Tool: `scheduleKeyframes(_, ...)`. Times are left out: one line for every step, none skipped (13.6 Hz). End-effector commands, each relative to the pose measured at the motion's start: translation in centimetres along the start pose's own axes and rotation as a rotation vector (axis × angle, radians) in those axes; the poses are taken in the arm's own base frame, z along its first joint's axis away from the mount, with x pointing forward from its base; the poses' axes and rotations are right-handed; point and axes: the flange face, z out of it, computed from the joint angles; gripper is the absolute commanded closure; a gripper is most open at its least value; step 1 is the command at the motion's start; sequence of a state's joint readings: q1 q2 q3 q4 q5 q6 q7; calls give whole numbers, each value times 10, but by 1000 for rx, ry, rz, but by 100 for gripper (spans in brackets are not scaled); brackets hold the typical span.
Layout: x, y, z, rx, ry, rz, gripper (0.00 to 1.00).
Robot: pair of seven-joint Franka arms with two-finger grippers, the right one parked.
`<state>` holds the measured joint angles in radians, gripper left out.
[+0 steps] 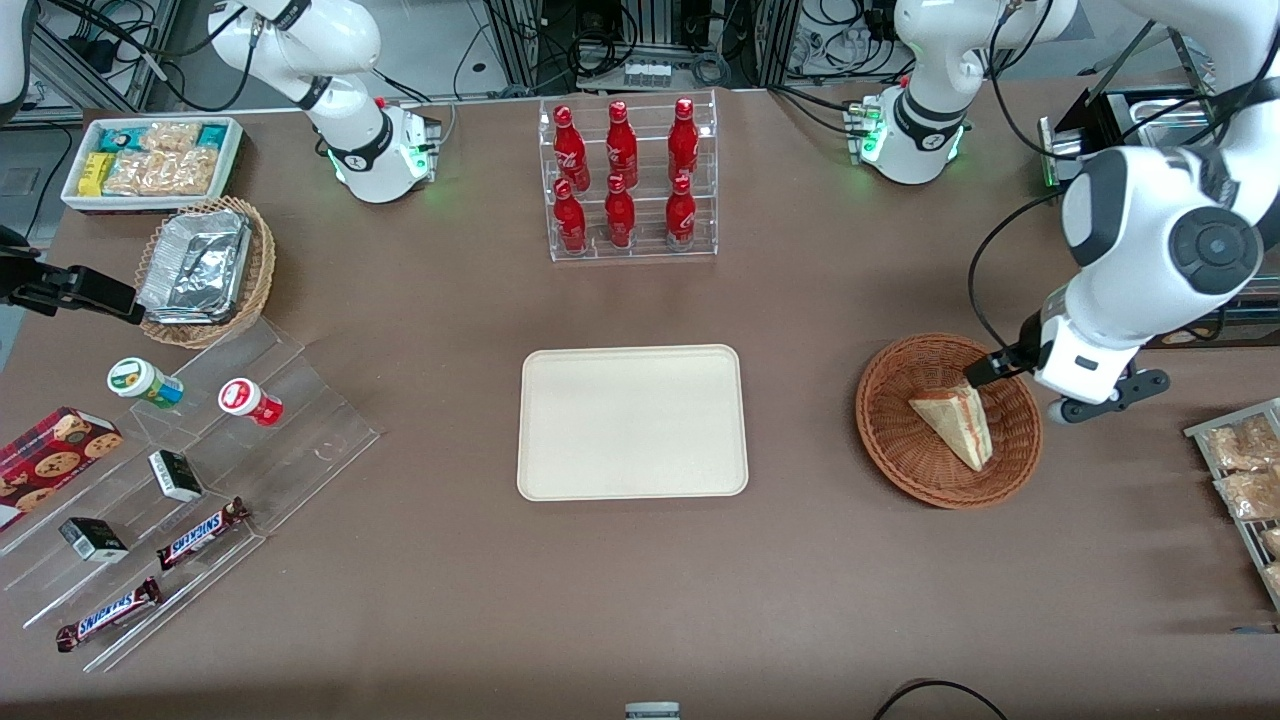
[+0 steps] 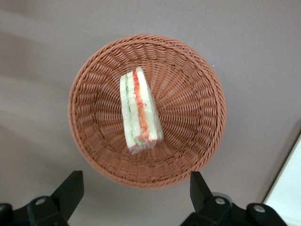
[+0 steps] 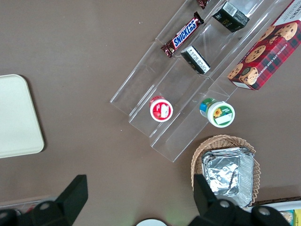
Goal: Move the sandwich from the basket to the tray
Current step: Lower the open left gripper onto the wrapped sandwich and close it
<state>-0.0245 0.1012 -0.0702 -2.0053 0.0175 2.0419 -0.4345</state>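
Observation:
The sandwich (image 1: 955, 425), a pale wedge with red, white and green filling, lies in the round reddish-brown basket (image 1: 880, 430) toward the working arm's end of the table. In the left wrist view the sandwich (image 2: 139, 110) rests on its side near the middle of the basket (image 2: 193, 94). My gripper (image 1: 1000, 366) (image 2: 135, 190) hangs above the basket's rim, open, with its two black fingers spread wide and nothing between them. The cream-white tray (image 1: 632, 420) lies flat at the table's middle, bare, and its corner (image 2: 289, 188) shows in the left wrist view.
A clear rack of red bottles (image 1: 627, 180) stands farther from the front camera than the tray. A tan wicker basket of foil trays (image 1: 205, 270), a white bin of snacks (image 1: 150, 160) and a stepped acrylic shelf (image 1: 200, 450) sit toward the parked arm's end. A snack rack (image 1: 1245, 480) is near the basket.

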Motion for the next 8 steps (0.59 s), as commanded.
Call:
scheduleKeyframes(-8, -4, 29, -1, 27, -21, 0)
scheduleKeyframes(-10, -5, 37, -7, 37, -34, 0)
scheduleKeyframes(-9, -11, 46, -14, 49, -56, 0)
scheduleKeyframes(-10, -12, 54, -19, 59, -65, 0)
scheduleKeyframes(-10, -15, 63, -25, 68, -81, 0)
scheduleKeyframes(-6, -22, 68, -27, 73, -114, 0)
scheduleKeyframes(-5, -22, 73, -27, 70, -134, 0)
scheduleKeyframes(-3, -23, 78, -30, 74, -161, 0)
